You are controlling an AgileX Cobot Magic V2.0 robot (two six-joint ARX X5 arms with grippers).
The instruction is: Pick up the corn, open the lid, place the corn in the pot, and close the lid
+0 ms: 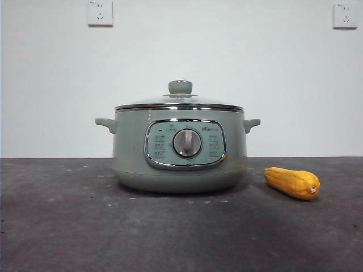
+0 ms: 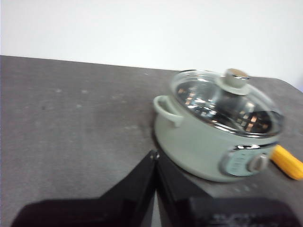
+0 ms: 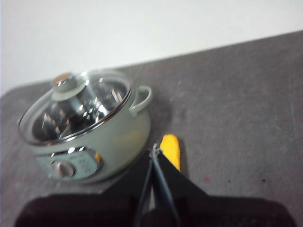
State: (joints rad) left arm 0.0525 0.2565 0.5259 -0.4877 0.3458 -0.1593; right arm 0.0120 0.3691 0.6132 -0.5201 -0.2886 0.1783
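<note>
Dark grey bench [image 1: 57,226]: glass lid [image 1: 180,103] seated on sage-green pot [image 1: 130,153]; yellow-orange corn cob [image 3: 171,149] seen just beyond right hand [image 3: 155,150], pressed together; left hand [image 2: 154,156] likewise.

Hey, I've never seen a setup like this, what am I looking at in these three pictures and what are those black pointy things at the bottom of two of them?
This is a two-armed robot at a dark table. One picture looks level across the table from a low front camera; the other two come from cameras on the arms' wrists. The black shapes are each arm's pincer: the left gripper and the right gripper, both shut and holding nothing. On the table stands a sage-green electric pot with its glass lid on. A yellow corn cob lies beside the pot, apart from it, close ahead of the right gripper. Nothing is picked up yet.
</note>
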